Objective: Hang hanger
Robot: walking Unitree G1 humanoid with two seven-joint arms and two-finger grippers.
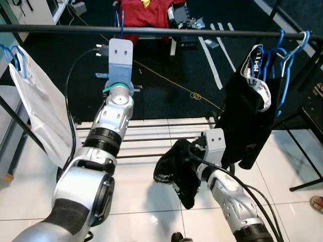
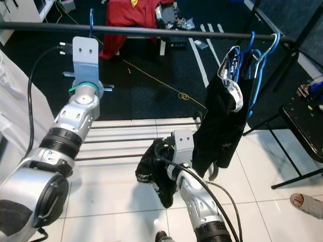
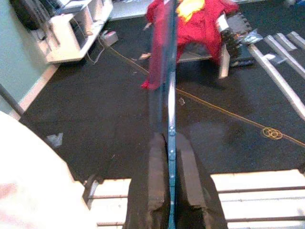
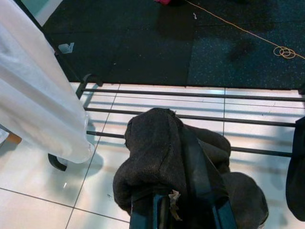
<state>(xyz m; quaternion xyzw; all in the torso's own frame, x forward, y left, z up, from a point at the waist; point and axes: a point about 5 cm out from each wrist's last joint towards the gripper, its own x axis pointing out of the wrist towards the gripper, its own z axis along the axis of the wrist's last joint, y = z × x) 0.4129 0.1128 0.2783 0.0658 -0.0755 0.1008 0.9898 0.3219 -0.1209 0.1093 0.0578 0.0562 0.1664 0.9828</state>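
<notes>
Left hand (image 3: 170, 183), fingers closed on the thin blue hanger (image 3: 171, 119), held it up at the rail (image 1: 202, 33); light, stiff, slippery plastic, best pinched by its neck. Right hand (image 4: 178, 210) gripped a limp dark garment (image 1: 176, 169), low

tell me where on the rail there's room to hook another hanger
The rail is bare along its middle, from the blue hanger in the left hand across to the bunch of blue hangers with the black garment. That right end is crowded. The white garment takes the far left.
</notes>
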